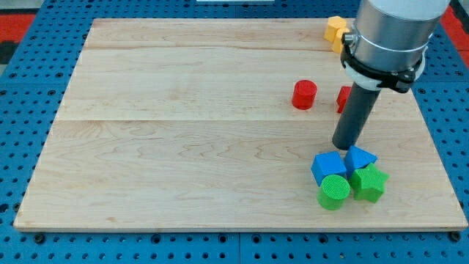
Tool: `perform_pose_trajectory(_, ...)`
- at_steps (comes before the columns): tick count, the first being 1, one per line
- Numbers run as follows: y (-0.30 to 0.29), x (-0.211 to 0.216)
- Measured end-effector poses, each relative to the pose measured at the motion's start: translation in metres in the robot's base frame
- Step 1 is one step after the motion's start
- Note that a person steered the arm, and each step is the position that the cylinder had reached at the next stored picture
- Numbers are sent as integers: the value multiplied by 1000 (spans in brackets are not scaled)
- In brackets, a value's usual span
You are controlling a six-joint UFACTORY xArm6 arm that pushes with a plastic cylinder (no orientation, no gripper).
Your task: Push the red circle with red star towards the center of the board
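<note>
The red circle [304,94] sits on the wooden board [183,132] right of centre. The red star [343,98] lies just to its right, mostly hidden behind my rod. My tip [342,147] rests on the board below both red blocks, a short way toward the view's bottom, just above the blue blocks. It touches neither red block.
A cluster lies at the lower right: a blue cube [327,166], a blue block [360,157], a green circle [334,191] and a green star [368,182]. A yellow block [335,31] sits at the top right, partly hidden by the arm.
</note>
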State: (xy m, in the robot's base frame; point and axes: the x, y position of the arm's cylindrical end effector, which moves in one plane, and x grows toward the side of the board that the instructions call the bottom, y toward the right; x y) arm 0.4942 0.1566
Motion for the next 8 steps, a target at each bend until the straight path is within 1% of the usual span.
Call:
perform_pose_trajectory(2, -5, -16)
perform_pose_trajectory(4, -1, -11)
perform_pose_trajectory(5, 31, -17)
perform_pose_trajectory(6, 63, -61)
perform_pose_trajectory(7, 64, -85)
perform_pose_trajectory(8, -22, -83)
